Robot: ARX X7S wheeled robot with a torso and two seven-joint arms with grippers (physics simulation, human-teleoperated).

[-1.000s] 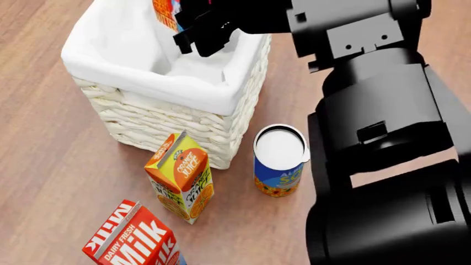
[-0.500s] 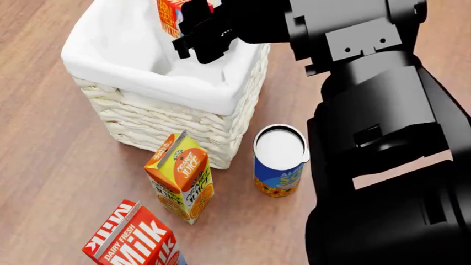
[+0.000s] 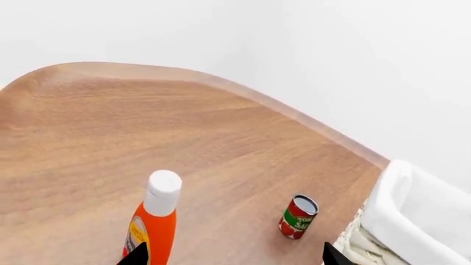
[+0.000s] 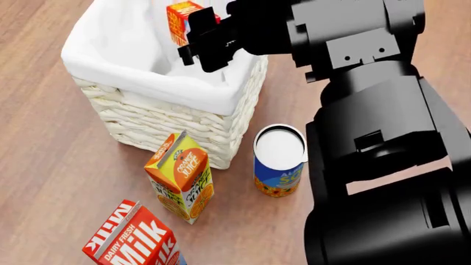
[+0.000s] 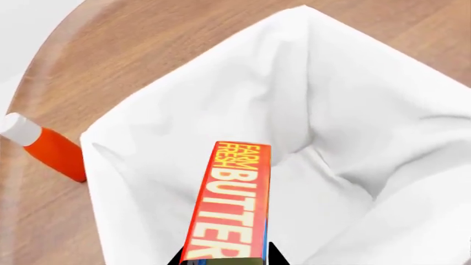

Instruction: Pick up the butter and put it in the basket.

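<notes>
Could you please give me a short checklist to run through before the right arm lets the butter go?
1. Butter held by the right gripper: ok, it sits between the fingers in the right wrist view.
2. Butter over the basket opening: ok, white lining lies beneath it on all sides.
3. Basket interior free of obstacles: ok, only cloth shows below.
4. Height above the basket floor: cannot tell.
5. Orange juice carton and can clear of the drop: ok, both stand outside the basket.
6. Left gripper out of the way: ok, it looks at the orange bottle and tomato can beside the basket.
</notes>
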